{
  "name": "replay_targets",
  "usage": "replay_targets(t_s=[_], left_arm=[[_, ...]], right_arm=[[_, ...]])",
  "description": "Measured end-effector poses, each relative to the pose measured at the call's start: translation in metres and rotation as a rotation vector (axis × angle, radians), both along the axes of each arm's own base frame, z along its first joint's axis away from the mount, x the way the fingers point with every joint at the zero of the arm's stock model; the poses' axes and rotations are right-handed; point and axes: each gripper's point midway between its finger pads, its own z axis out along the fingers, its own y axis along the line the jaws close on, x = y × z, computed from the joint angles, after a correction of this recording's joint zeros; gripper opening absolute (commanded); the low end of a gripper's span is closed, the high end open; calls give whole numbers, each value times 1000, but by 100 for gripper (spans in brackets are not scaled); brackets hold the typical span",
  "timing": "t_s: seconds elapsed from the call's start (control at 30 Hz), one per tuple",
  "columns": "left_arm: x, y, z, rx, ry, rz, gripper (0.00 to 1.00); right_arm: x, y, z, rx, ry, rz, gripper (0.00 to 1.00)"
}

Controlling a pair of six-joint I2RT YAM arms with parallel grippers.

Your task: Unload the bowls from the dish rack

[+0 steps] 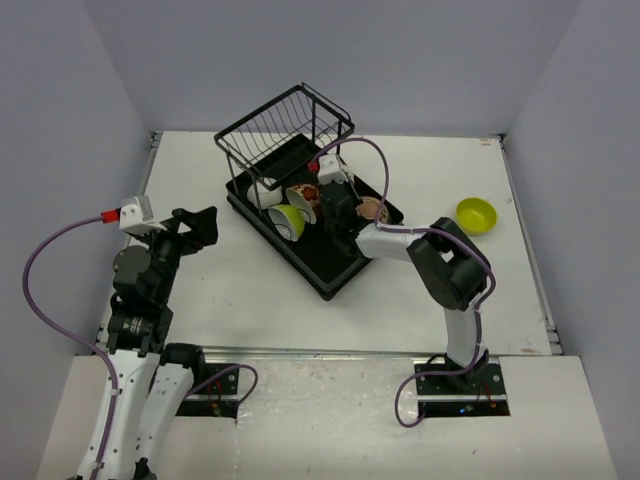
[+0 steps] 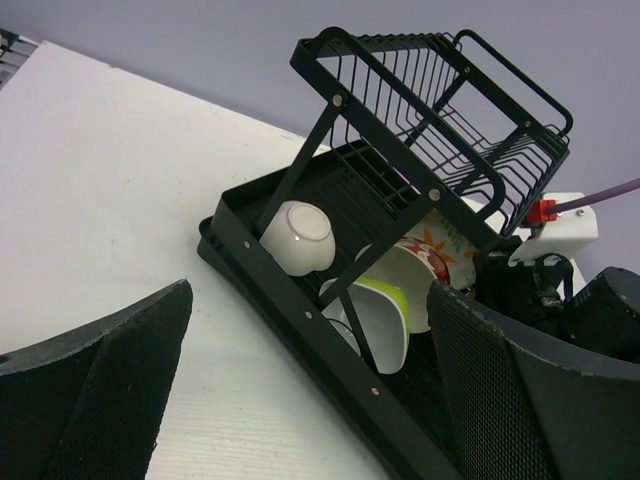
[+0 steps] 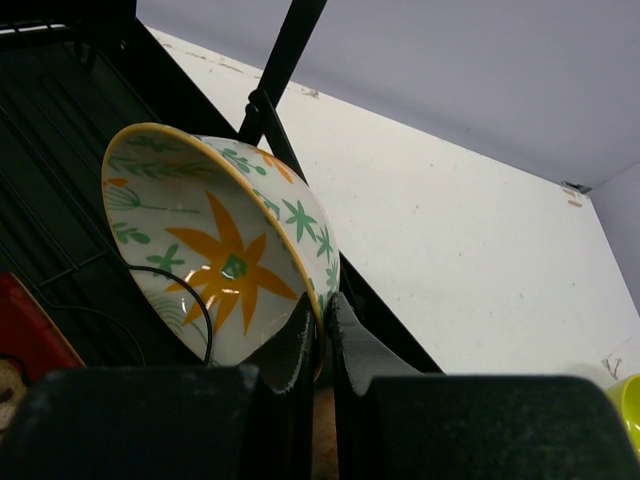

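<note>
Setting: I see a white counter (image 1: 230, 300) with a black dish rack (image 1: 330, 275) lying slantwise across its middle. A raised wire basket (image 1: 285, 125) stands at the rack's far end.
Right claw: my right claw (image 3: 323, 330) is inside the rack, pinched tight on the rim of a flowered bowl (image 3: 215, 250), with one finger inside the rim and one outside.
Flowered bowl: white with orange stars, green leaves and a yellow rim. It is tilted up on its edge over the tray, next to a black strut of the basket.
Other bowls in the rack: a plain white bowl (image 2: 298, 237) lies on its side under the basket. A tipped lime bowl (image 2: 385, 320) leans just beside it, close to the flowered one. A reddish bowl (image 1: 372, 209) sits in the tray, partly hidden by my right arm.
Bowl outside the rack: a loose lime bowl (image 1: 476, 213) sits upright on the counter, well to the right of the rack.
Left claw: my left claw (image 1: 197, 226) is spread wide and holds nothing. It hovers over the counter left of the rack, pointing towards it.
</note>
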Motion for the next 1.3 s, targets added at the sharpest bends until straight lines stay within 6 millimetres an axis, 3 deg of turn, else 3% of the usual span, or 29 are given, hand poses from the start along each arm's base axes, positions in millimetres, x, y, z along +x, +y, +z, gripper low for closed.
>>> replay_targets(t_s=[0.53, 0.93, 1.3], left_arm=[[-3, -1, 4, -9, -19, -3, 99], [4, -4, -12, -51, -7, -12, 99], [7, -5, -7, -59, -35, -15, 99]], right_arm=[[-5, -11, 1, -51, -77, -28, 0], [-3, -5, 4, -257, -200, -98, 0], [-1, 0, 17, -457, -210, -140, 0]])
